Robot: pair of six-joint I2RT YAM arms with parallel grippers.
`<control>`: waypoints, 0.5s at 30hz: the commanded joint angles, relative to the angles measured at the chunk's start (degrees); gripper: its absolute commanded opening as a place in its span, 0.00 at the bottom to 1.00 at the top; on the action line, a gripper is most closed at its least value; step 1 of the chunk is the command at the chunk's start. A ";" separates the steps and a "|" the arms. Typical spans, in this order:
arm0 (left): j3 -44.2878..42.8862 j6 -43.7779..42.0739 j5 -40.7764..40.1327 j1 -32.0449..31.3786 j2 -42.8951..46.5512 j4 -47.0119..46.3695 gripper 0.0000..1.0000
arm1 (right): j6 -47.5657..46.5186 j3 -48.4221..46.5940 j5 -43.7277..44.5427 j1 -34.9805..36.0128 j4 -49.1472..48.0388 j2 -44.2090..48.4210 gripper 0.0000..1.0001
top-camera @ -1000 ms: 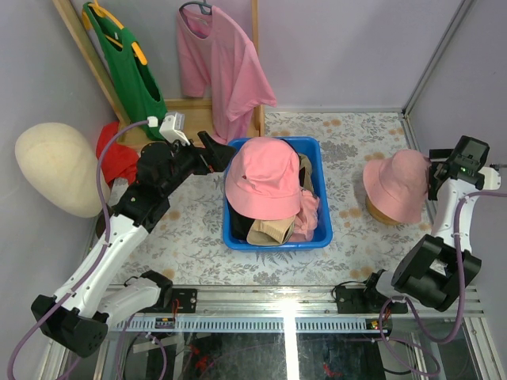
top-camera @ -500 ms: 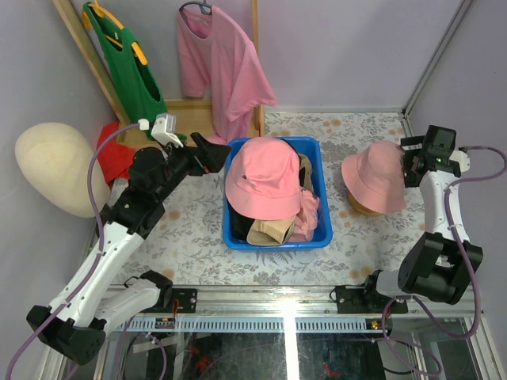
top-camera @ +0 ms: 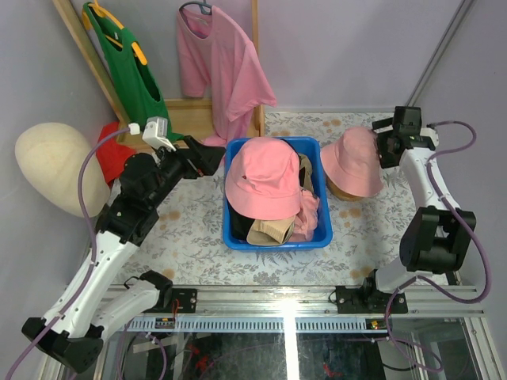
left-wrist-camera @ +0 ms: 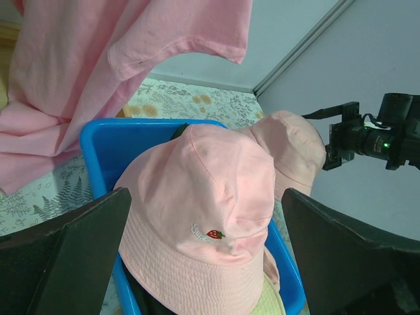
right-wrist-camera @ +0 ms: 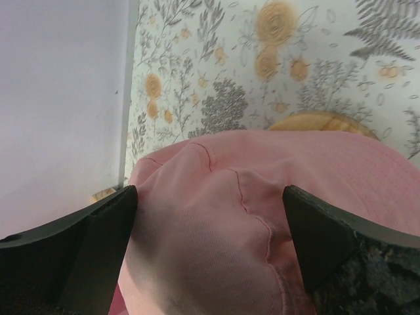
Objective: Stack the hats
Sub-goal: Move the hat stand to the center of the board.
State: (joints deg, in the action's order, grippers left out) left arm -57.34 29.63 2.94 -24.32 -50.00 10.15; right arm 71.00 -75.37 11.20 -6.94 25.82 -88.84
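- The left fingers (top-camera: 207,154) are held open beside the bin (top-camera: 273,242), where a pink hat (top-camera: 265,178) is laid topmost.
- The right fingers (top-camera: 386,146) are spread open around a second pink hat (top-camera: 352,161) on the worktop (top-camera: 190,229).

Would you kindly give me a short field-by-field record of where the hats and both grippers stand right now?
bin: blue bin, central, holds piled hats
top of pile: pink bucket hat with strawberry logo
outside bin: second pink bucket hat, on table right of bin
left gripper: open, near bin's left rim, empty
right gripper: open, beside second hat's right edge
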 commanded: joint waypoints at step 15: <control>-1.53 2.19 2.51 0.25 0.70 3.29 0.97 | -12.21 -11.82 7.45 2.55 4.54 2.07 1.00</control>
State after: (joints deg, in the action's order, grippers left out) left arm -57.39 30.65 2.94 -24.32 -48.29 13.37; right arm 64.58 -82.00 15.14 -4.82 29.10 -90.61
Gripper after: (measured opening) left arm 0.971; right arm 0.994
